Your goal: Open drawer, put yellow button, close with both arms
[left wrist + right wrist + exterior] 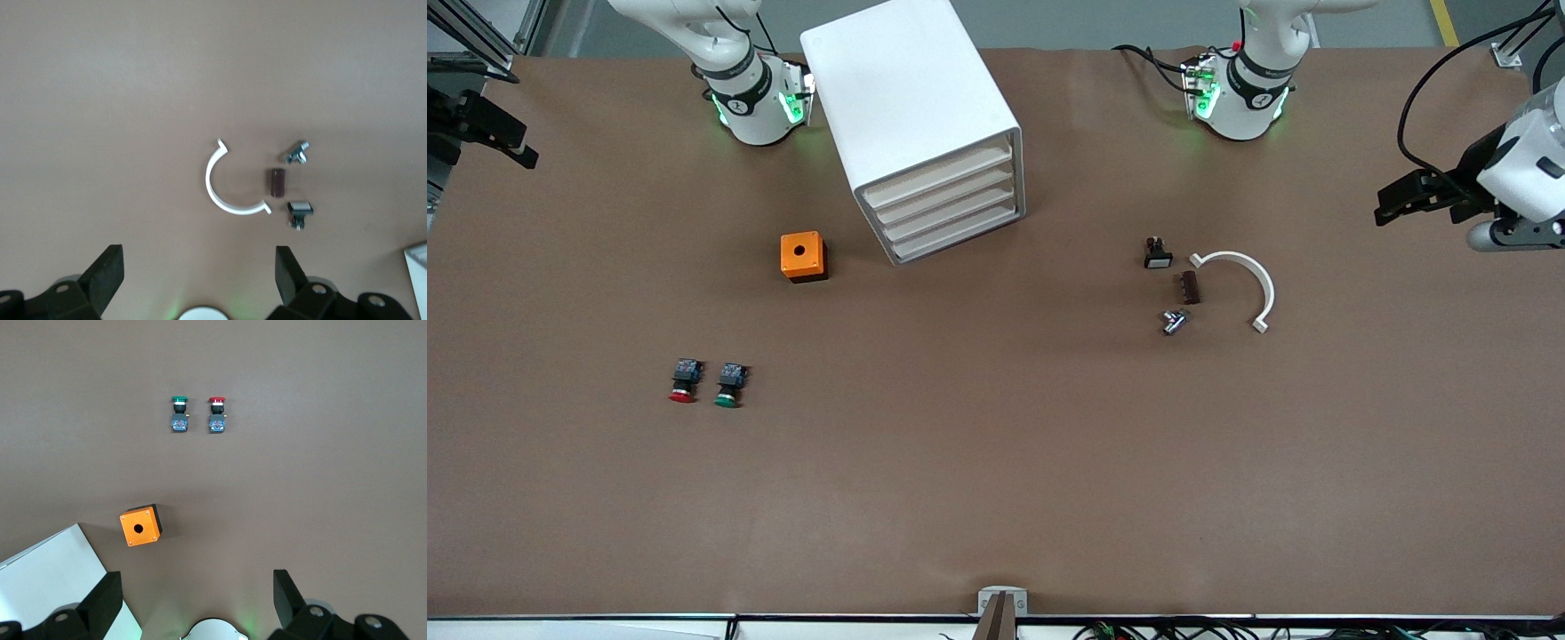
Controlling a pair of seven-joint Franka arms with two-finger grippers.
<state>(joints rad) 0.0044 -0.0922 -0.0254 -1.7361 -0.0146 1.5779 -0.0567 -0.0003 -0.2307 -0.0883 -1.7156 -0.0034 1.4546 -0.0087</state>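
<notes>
Red-capped button [683,380] and green-capped button [729,385] sit nearest, side by side. Farther up, an orange box [804,256], then the cabinet [918,124], its top drawer [938,177] closed. The orange box is the yellow button. Left gripper [197,280] and right gripper [197,603] hover at the table ends, fingers spread, empty.

Cabinet [925,124] stands between the arm bases, all four drawers shut, top drawer [941,174] flush. Orange box [803,257] just beside it, toward the right arm's end. Red button [684,380] and green button [730,385] side by side, nearer the camera. White clip [1242,284], brown block [1190,287] and metal fitting [1174,321] lie toward the left arm's end. Both grippers hang at the table's ends: left gripper [1392,203], right gripper [511,147].
</notes>
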